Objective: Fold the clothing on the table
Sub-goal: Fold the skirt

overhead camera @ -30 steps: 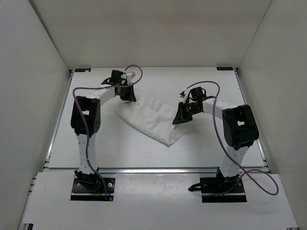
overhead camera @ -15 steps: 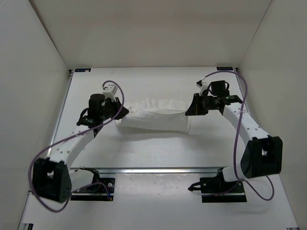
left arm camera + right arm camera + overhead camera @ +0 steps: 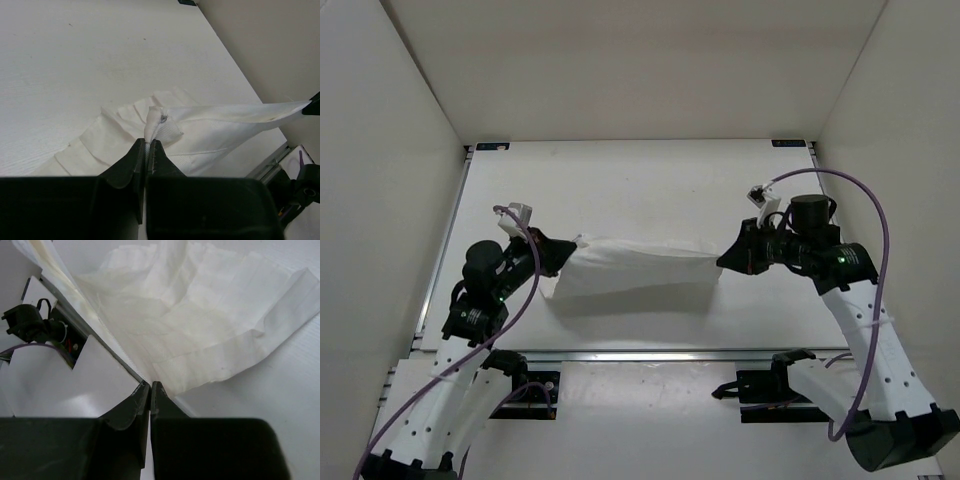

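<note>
I have the left gripper (image 3: 565,252) at 9 o'clock and the right gripper (image 3: 725,262) at 3 o'clock, each pinched shut on a thin hem of the clothing (image 3: 640,265), which is stretched between them just toward 6 o'clock of the table (image 3: 620,180) centre, so any outward pull could slip a corner free.

The top view looks steeply down from behind the arm bases (image 3: 510,385) at 6 o'clock, taking in the whole counter (image 3: 620,180). Close wrist views face each other: left fingers (image 3: 131,160) toward 3 o'clock, right fingers (image 3: 134,402) toward 9, sharing the clothing (image 3: 640,265).
</note>
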Available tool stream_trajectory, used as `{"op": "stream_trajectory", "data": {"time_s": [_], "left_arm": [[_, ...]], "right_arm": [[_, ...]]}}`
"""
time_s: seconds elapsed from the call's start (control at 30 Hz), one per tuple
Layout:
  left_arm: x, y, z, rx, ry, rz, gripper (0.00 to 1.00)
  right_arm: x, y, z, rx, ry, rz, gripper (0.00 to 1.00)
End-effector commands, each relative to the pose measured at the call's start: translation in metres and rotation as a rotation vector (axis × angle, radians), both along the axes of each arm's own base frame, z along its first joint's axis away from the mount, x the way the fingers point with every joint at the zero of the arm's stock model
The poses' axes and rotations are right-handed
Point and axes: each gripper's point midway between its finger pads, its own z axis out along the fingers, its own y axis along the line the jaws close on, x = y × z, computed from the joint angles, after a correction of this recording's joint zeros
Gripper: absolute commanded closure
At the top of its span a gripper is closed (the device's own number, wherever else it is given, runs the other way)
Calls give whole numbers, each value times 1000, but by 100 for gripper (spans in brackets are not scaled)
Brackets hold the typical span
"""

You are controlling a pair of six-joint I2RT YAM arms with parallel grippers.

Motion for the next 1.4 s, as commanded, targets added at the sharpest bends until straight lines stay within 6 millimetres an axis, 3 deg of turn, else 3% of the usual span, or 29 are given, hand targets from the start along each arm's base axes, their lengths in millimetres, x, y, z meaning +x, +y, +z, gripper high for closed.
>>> {"op": "stream_trajectory", "data": {"time_s": [0.0,0.17,0.3,0.43,0.7,0.73,0.87,0.9,1.07,1.23,1.3,1.33,1.37], "left_arm": [[-8,17,-29,32,78,72,100],[-14,17,-53,35,119,75,100],[-5,25,-59,42,126,124,100],[5,27,-74,62,151,150,100],[35,39,-107,73,216,266,100],[39,38,-112,74,228,272,100],[58,42,-120,89,254,332,100],[67,42,-111,84,222,348,100],[93,57,-135,141,288,462,100],[113,69,-164,197,373,525,98],[122,71,-172,216,403,539,80],[128,69,-175,219,413,533,71],[134,69,-173,212,407,527,57]], "right_arm": [[-23,-15,-1,-44,29,-36,100],[-38,-6,-13,-34,78,14,100],[-19,-7,-20,-2,99,2,100],[8,-1,-27,-11,112,4,100],[79,7,-71,11,209,-77,100],[88,10,-70,15,189,-74,100],[120,13,-91,-4,214,-107,100],[130,10,-99,-15,217,-128,100],[162,7,-132,-51,265,-177,100],[214,8,-139,-98,219,-247,100],[231,7,-141,-141,209,-281,100],[241,3,-144,-152,233,-315,94],[245,-1,-156,-179,258,-328,78]]}}
